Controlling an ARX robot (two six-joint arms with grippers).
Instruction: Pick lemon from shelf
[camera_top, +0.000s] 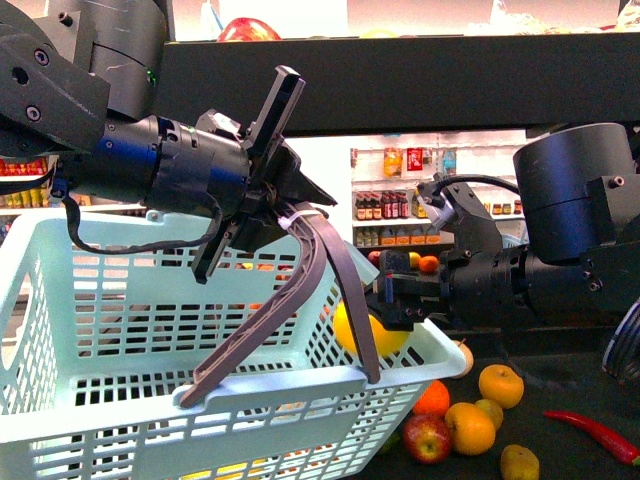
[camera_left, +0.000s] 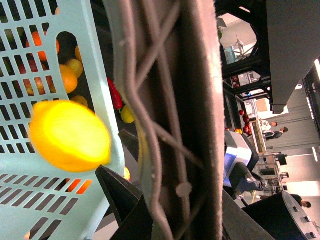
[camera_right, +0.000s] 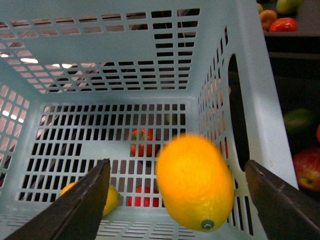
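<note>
Front view, left claw (camera_top: 262, 205): closed on the basket's grey handle (camera_top: 300, 300), which hangs below it. I judge it is holding the pale basket (camera_top: 100, 425) up and steady to receive the fruit.
Front view, right claw (camera_top: 397, 297): reaches over the basket's corner, beneath a dark tier of the shelf (camera_top: 420, 65). How far it is open is hard to read here.
Front view, lemon (camera_top: 365, 335): just below the right claw at the basket's rim, partly hidden behind the handle.
Left wrist view, handle (camera_left: 170, 125): fills the frame, pinched by the left claw's dark fingers (camera_left: 122, 197).
Left wrist view, lemon (camera_left: 70, 135): beyond the handle, against the basket's slotted wall; bright yellow and blurred.
Right wrist view, right claw: fingers (camera_right: 75, 210) are spread wide and grip nothing. It sits above the basket's open mouth, probably so the fruit lands inside.
Right wrist view, lemon (camera_right: 195, 180): between the fingers, touching neither. It is a smooth yellow-orange oval with a small greenish nub at one end, and is probably dropping free.
</note>
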